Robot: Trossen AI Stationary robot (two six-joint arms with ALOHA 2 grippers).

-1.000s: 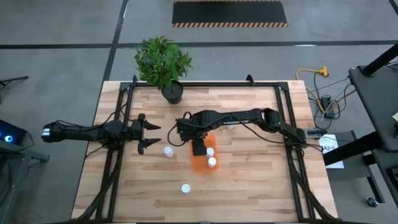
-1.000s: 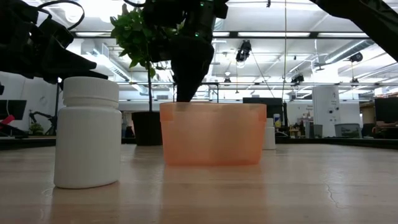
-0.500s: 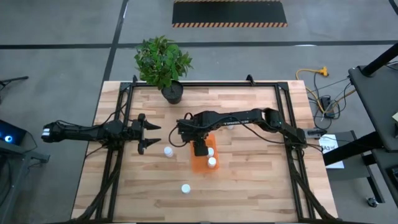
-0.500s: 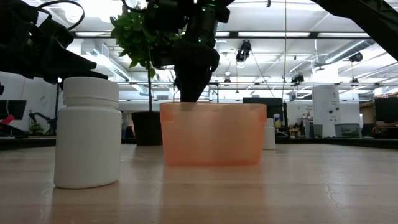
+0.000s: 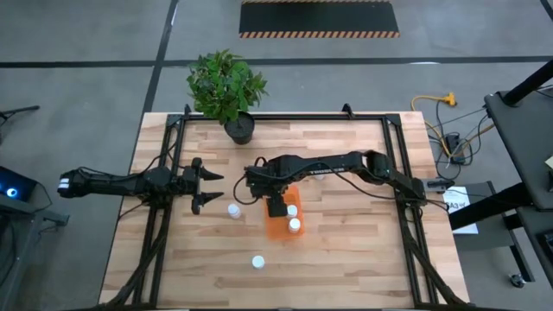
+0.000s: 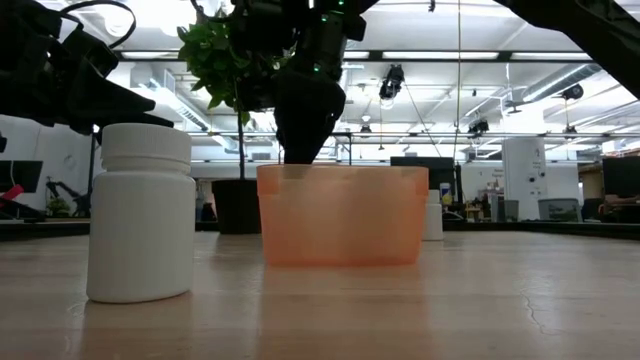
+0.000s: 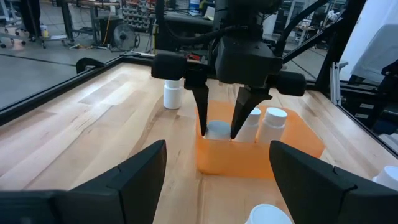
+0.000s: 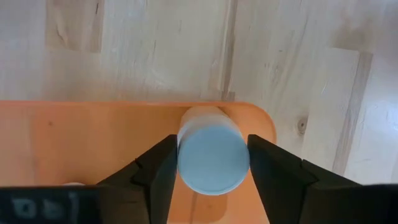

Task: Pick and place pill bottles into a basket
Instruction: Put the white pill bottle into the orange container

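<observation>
Small white cylindrical plastic pill bottle [image 8: 213, 158] inside translucent orange plastic basket [image 7: 298, 140], between right gripper [image 7: 219, 127] fingers, slightly spread. We judge it light, rigid, slick; grip mid-body. Left gripper [image 5: 206, 187] spread, waiting.

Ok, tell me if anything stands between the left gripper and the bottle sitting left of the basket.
Nothing visible does. The left gripper hangs open over bare wood, and the nearest pill bottle stands just beyond it, beside the basket. The right gripper is over the basket, off that line.
</observation>
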